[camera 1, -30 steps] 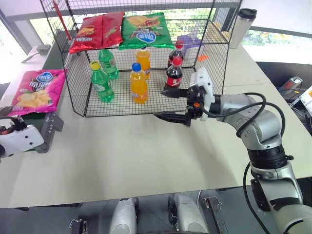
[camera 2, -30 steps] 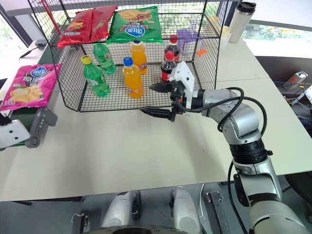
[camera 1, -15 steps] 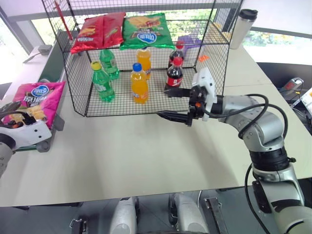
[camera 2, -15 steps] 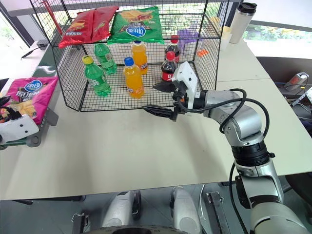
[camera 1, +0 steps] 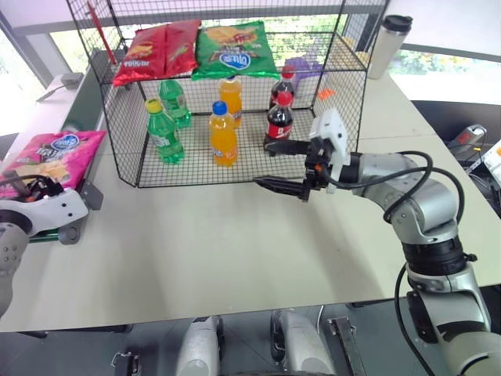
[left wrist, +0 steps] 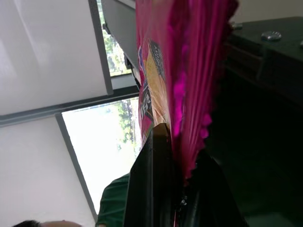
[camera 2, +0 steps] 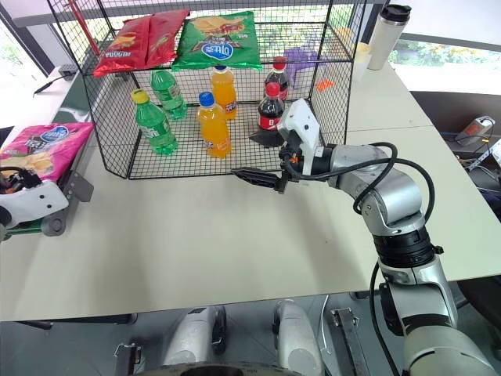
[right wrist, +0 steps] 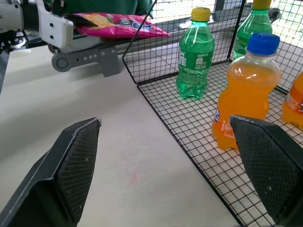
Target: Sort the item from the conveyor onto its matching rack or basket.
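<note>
The item, a glossy magenta-pink chip bag [camera 1: 56, 153], lies on the near end of the conveyor [camera 1: 81, 207] at the far left of the table. My left gripper [camera 1: 23, 188] is shut on the bag's near edge. In the left wrist view its black fingers [left wrist: 151, 189] pinch the bag's crimped seam [left wrist: 189, 94]. The black wire-mesh rack [camera 1: 125, 149] stands at the back centre. My right gripper [camera 1: 262, 164] hovers open and level just in front of the rack's front right, with nothing between its fingers. The right wrist view also shows the bag [right wrist: 118, 26].
A red chip bag [camera 1: 153, 51] and a green chip bag [camera 1: 233, 48] lie on the rack's upper shelf. Green [camera 1: 162, 131], orange [camera 1: 223, 133] and cola [camera 1: 279, 119] bottles stand on its floor. A steel tumbler [camera 1: 389, 43] stands back right. Bare white tabletop [camera 1: 203, 235] spreads in front.
My left gripper has moved forward to the pink bag and shut on its near edge. The right arm has kept still, open.
</note>
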{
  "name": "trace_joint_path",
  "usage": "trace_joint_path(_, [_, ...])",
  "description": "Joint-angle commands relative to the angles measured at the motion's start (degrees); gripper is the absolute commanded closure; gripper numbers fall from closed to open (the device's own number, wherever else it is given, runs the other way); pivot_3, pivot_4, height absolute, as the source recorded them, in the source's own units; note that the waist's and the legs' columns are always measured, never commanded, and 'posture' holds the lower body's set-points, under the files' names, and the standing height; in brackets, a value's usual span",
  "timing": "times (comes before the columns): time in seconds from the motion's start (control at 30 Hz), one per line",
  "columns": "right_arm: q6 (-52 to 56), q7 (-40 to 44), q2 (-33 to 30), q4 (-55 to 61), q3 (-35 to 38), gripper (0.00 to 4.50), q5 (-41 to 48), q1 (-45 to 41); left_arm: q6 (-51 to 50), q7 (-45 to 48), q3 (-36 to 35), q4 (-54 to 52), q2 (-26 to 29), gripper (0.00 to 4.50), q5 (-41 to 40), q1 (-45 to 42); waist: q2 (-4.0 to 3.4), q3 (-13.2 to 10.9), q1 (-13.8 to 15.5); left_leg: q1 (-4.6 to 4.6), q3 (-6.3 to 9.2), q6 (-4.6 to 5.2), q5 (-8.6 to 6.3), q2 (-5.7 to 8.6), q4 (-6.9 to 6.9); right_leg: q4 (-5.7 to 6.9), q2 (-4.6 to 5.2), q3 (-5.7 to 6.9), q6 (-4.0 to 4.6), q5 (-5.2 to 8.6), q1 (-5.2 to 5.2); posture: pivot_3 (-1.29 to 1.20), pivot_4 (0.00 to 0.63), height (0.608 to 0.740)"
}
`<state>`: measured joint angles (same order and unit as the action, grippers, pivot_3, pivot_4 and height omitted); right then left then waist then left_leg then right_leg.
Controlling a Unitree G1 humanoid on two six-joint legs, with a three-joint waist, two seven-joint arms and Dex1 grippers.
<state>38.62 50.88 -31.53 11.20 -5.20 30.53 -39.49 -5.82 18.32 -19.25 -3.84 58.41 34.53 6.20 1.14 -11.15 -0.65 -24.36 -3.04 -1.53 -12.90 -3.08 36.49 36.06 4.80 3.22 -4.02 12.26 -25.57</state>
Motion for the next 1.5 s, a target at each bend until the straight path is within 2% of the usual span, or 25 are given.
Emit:
trace_joint_path(0.03, [-1.98, -0.04, 0.14, 0.47, 1.68, 0.0, -0.21, -0.4, -3.26, 3.5, -6.56, -4.18, 2.07, 4.47, -2.01, -1.0, 0.01, 0.0, -0.01, 0.0, 0.0, 0.0, 0.0, 0.0, 0.0, 0.0, 0.0, 0.0, 0.0, 0.0, 0.0, 0.0, 0.15, 0.74])
trace_joint_path(0.1, [-2.79, 0.2, -0.17, -0.87, 2.16, 0.0, -0.54, -0.9, -7.51, 10.32, -12.01, -6.65, 2.57, 4.47, -7.79, -2.24, 0.01, 0.0, -0.05, -0.01, 0.0, 0.0, 0.0, -0.01, 0.01, 0.0, 0.0, 0.0, 0.0, 0.0, 0.0, 0.0, 0.15, 0.74])
trace_joint_path(0.2, [-4.02, 0.75, -0.6, -3.73, 3.79, 0.0, -0.39, -2.14, -19.33, 22.68, -21.65, -10.65, 4.05, 4.47, -18.42, -6.86, 0.08, -0.02, -0.02, -0.04, 0.06, 0.0, 0.0, -0.06, 0.07, 0.0, -0.07, 0.03, 0.01, 0.0, 0.0, 0.0, 0.15, 0.74])
trace_joint_path(0.37, [-6.84, 1.54, -0.32, -7.83, 6.06, 0.0, -0.19, -4.47, -37.37, 46.62, -37.01, -16.76, 9.89, 4.47, -34.61, -7.75, 0.02, -0.03, -0.27, -0.05, 0.04, 0.0, 0.0, -0.05, 0.12, -0.02, -0.09, 0.03, -0.01, 0.01, 0.03, 0.0, 0.15, 0.74])
trace_joint_path(0.43, [-7.0, 1.66, 0.16, -8.75, 6.88, 0.0, 0.58, -5.19, -42.47, 51.54, -40.71, -17.53, 12.13, 4.47, -38.05, -7.82, 0.01, -0.03, -0.33, -0.02, 0.05, 0.0, 0.0, -0.06, 0.1, 0.01, -0.11, 0.03, -0.02, 0.02, 0.03, 0.0, 0.15, 0.74])
trace_joint_path(0.57, [-5.17, 1.5, 1.46, -8.79, 9.49, 0.0, 4.29, -6.03, -59.36, 60.87, -45.82, -19.41, 16.48, 4.47, -50.09, -10.45, 0.02, -0.05, -0.34, -0.01, 0.1, -0.01, 0.01, -0.08, 0.14, 0.04, -0.17, 0.02, 0.0, 0.03, 0.03, 0.0, 0.15, 0.74])
trace_joint_path(0.63, [-4.22, 1.46, 1.6, -7.86, 9.98, 0.0, 5.39, -5.64, -65.58, 61.8, -45.3, -20.57, 17.58, 4.47, -55.69, -12.76, 0.0, -0.05, -0.04, -0.01, 0.13, -0.01, 0.01, -0.07, 0.18, 0.04, -0.16, 0.02, -0.03, 0.05, 0.09, 0.0, 0.15, 0.74])
trace_joint_path(0.73, [-3.28, 1.41, 1.44, -4.79, 9.32, 0.0, 6.0, -2.76, -73.07, 57.78, -38.89, -18.21, 18.25, 4.47, -66.13, -24.46, 0.04, -0.04, 0.16, -0.03, 0.26, -0.01, 0.0, -0.06, 0.31, 0.06, -0.18, 0.03, -0.03, 0.07, 0.16, 0.0, 0.15, 0.74])
trace_joint_path(0.9, [-1.49, -1.49, 3.94, -1.09, 10.26, 0.0, 8.54, 0.74, -75.74, 49.98, -28.53, -15.3, 14.4, 4.47, -76.94, -41.4, 0.05, -0.03, -0.09, -0.03, 0.32, -0.01, 0.01, -0.02, 0.5, 0.12, -0.19, 0.01, -0.05, 0.06, 0.27, 0.0, 0.15, 0.74])
trace_joint_path(1.0, [-1.12, -2.32, 4.97, 0.23, 10.5, 0.0, 9.59, 1.58, -75.17, 46.4, -23.41, -14.01, 11.68, 4.47, -80.88, -47.42, 0.04, -0.04, -0.11, -0.03, 0.35, 0.0, 0.01, -0.02, 0.56, 0.19, -0.21, 0.01, -0.07, 0.05, 0.28, 0.0, 0.15, 0.74])
trace_joint_path(1.13, [-2.57, -2.1, 6.45, -0.2, 9.83, 0.0, 9.85, 0.44, -71.97, 43.07, -17.69, -11.53, 8.35, 4.47, -83.84, -51.79, 0.05, -0.04, -0.1, -0.03, 0.35, 0.0, 0.01, -0.02, 0.57, 0.19, -0.21, 0.01, -0.08, 0.05, 0.28, 0.0, 0.15, 0.74])
trace_joint_path(1.33, [-7.88, -0.14, 9.89, -7.12, 7.52, 0.0, 6.75, -4.55, -64.66, 42.32, -10.05, -8.95, 5.38, 4.47, -85.03, -53.14, 0.05, -0.04, -0.18, -0.03, 0.34, 0.0, 0.01, -0.02, 0.57, 0.2, -0.22, 0.0, -0.08, 0.05, 0.27, 0.0, 0.15, 0.74])
trace_joint_path(1.5, [-6.0, 2.7, 12.76, -7.29, 6.79, 0.0, 10.52, -7.71, -61.44, 42.3, -6.96, -8.23, 4.28, 4.47, -86.33, -53.43, 0.05, -0.04, -0.09, -0.07, 0.34, 0.0, 0.01, -0.02, 0.58, 0.19, -0.21, 0.0, -0.09, 0.05, 0.26, 0.0, 0.15, 0.74])
